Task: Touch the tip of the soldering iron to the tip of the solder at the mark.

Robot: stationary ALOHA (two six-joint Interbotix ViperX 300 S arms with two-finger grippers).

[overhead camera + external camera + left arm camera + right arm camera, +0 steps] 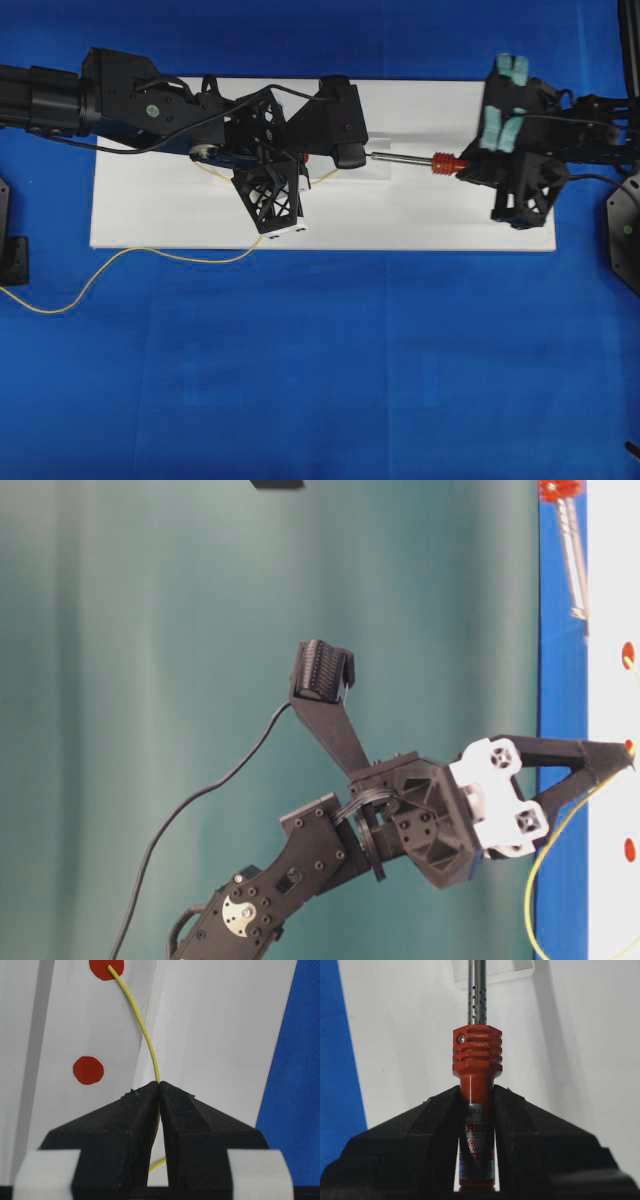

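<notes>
While I hold both tools over the white board [180,200], this is how things stand:

Left end effector [159,1085]: my fingers are pressed together on the solder [145,1035], pinching the thin yellow wire right at their tips.
Solder: it curves up ahead of my left end effector, and its tip lies on the upper red dot [102,969]; a second red dot [88,1070] sits off to the left of the wire, apart from it. Behind my left end effector the wire trails off the board onto the blue desk [320,380].
Right end effector [477,1097]: my fingers are clamped on the red-orange handle of the soldering iron [477,1057], just behind its ribbed collar.
Soldering iron: its silver shaft points straight ahead of my right end effector, toward my left one; I cannot see its tip.
</notes>
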